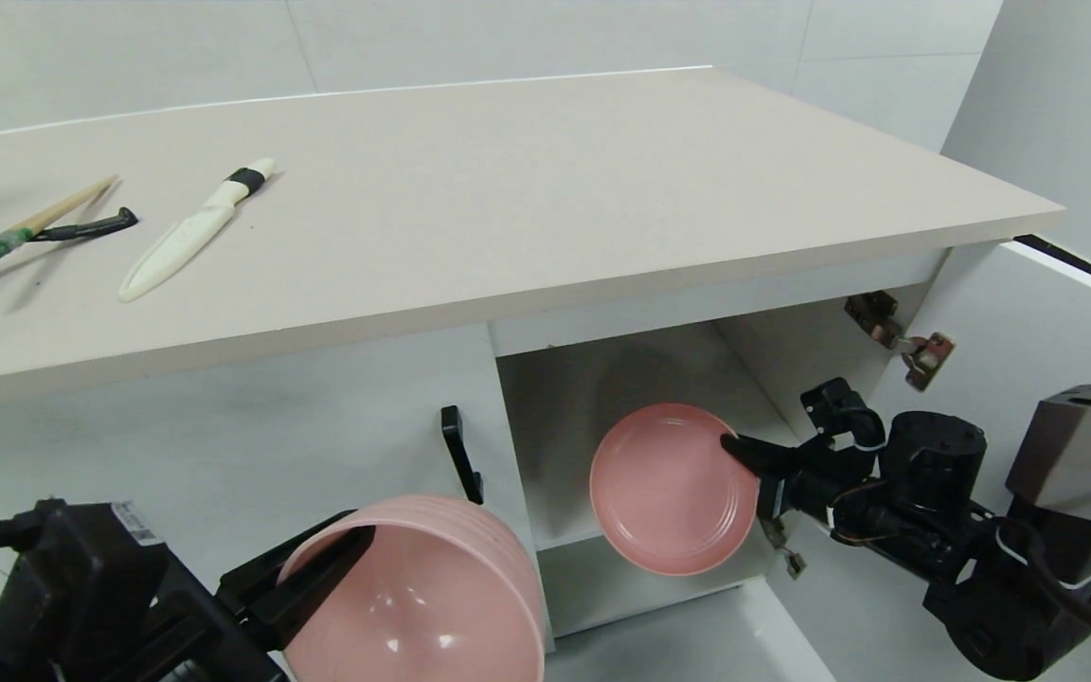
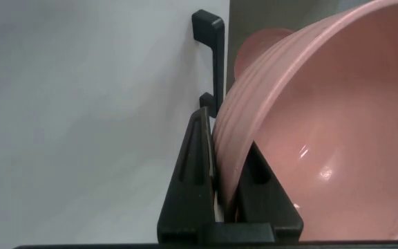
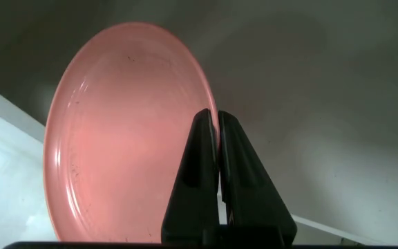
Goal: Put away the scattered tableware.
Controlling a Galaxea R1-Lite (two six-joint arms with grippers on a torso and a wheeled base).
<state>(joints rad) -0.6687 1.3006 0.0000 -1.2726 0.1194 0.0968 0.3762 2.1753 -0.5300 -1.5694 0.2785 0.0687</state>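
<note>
Far left on countertop (image 1: 602, 189): chopsticks (image 1: 25, 225), knife (image 1: 187, 237), loose; light, slim, probably best pinched mid-length. Low centre-left: left gripper (image 1: 342, 554) clamped on pink bowl (image 1: 432, 606) rim. Right: right gripper (image 1: 740, 450) clenched on pink plate (image 1: 664, 493) edge, at open cabinet (image 1: 545, 407) mouth. Both rigid, glossy, likely slippery; thin rim hold.
</note>
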